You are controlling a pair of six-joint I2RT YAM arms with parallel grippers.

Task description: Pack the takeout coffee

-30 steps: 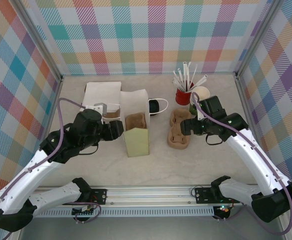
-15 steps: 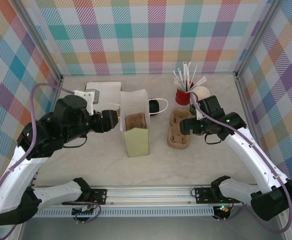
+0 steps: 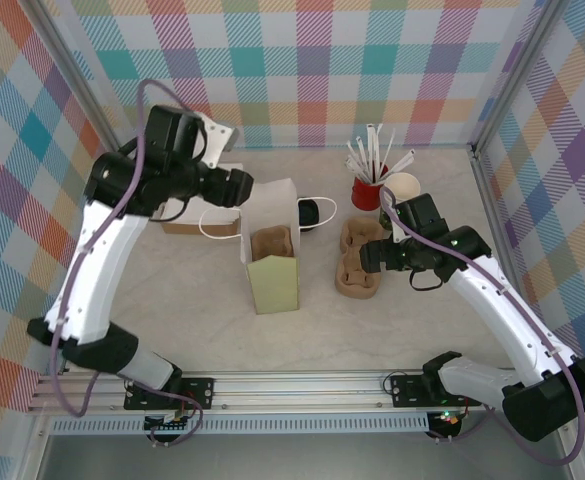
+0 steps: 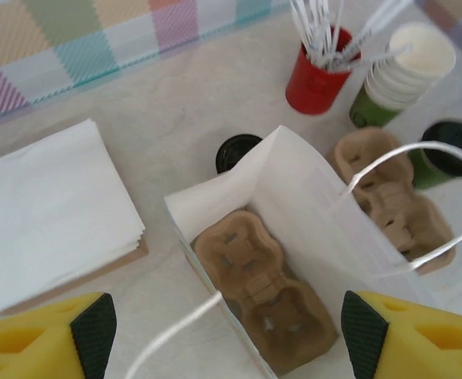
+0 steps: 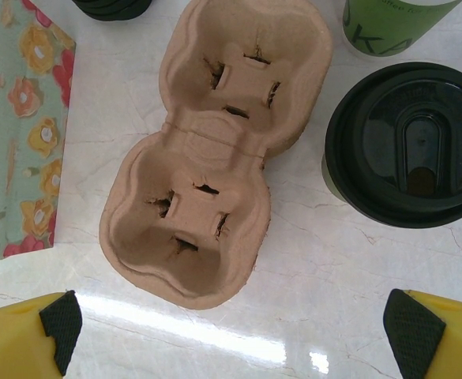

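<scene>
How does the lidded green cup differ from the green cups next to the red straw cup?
The lidded cup is capped in black; the stacked cups are open, showing a cream inside. The lidded cup is a single cup beside the pulp carrier; the stacked cups are nested together, next to the red straw cup. Both stand upright and have green walls.

A white paper bag with string handles stood open, a brown pulp two-cup carrier lying inside it. A second brown pulp carrier lay just beside the bag. A stack of white paper napkins sat on the bag's other side, and a red cup of white straws stood behind.
</scene>
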